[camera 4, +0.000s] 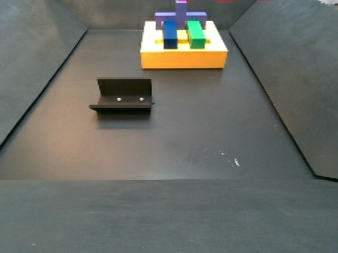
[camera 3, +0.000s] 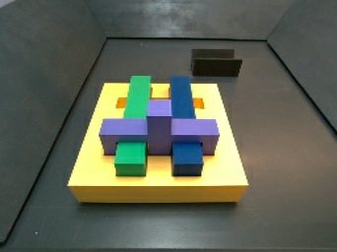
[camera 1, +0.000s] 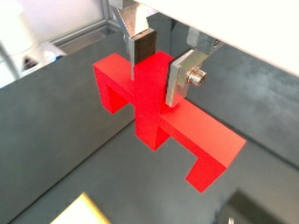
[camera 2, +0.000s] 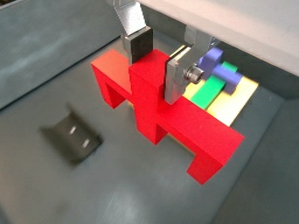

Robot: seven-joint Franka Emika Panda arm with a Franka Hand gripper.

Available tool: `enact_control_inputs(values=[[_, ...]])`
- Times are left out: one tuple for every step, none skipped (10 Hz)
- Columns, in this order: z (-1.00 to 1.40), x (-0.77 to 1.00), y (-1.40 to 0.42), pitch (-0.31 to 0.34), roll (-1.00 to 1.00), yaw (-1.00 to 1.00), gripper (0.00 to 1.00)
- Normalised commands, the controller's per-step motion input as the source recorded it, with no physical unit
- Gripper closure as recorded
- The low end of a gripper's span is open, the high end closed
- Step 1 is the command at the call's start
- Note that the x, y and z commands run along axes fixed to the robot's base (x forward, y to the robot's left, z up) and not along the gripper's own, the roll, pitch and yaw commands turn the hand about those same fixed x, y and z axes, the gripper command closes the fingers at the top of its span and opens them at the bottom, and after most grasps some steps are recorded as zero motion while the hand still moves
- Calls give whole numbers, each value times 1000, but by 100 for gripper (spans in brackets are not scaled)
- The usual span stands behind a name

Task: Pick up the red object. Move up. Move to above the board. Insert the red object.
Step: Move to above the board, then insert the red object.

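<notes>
The hand (camera 2: 162, 59) is closed on the red object (camera 2: 163, 114): in both wrist views its two silver fingers (camera 1: 184, 77) w/ dark pads clamp the central upright post, so the bar & the two end legs hang free below, pointing down. I think this grip is chosen because the post is the only narrow part the jaws can take, and it keeps the legs vertical for going into slots. The piece is lifted, clear of the dark floor; neither side view shows the hand, so it is outside those frames, and only the tips of the piece's legs show at the top edge of one. The board (camera 3: 93, 167) lies flat on the floor, yellow, carrying a green block (camera 3: 136, 98), a blue block (camera 3: 180, 96) and a purple cross block (camera 3: 158, 126) across them. In a wrist view the board (camera 2: 239, 103) is seen beyond the fingers, near but not under the piece, so approx. the "move to above the board" step is not finished yet. The fixture (camera 4: 123, 96) stands apart from the board. Next needs careful alignment of legs w/ free slots; which slot is meant I cannot tell.
</notes>
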Motion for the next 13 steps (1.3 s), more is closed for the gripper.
enact_control_inputs(values=[[160,395,-1400,131,-7,8,100],[164,408,-1400,153,8,8,100],[170,423,-1400,162,-2,9,100],[176,459,-1400,156,0,9,100],[182,468,-1400,145,10,11,100],[98,279,-709,150,47,12,100],[52,170,-295,136,38,8,100],[38,108,-187,102,39,10,100],[0,0,0,0,-13,0,100],[-234,0,123,0,0,0,100],[-449,0,260,0,101,0,100],[-569,0,254,10,220,0,100],[-609,17,100,13,234,69,100]])
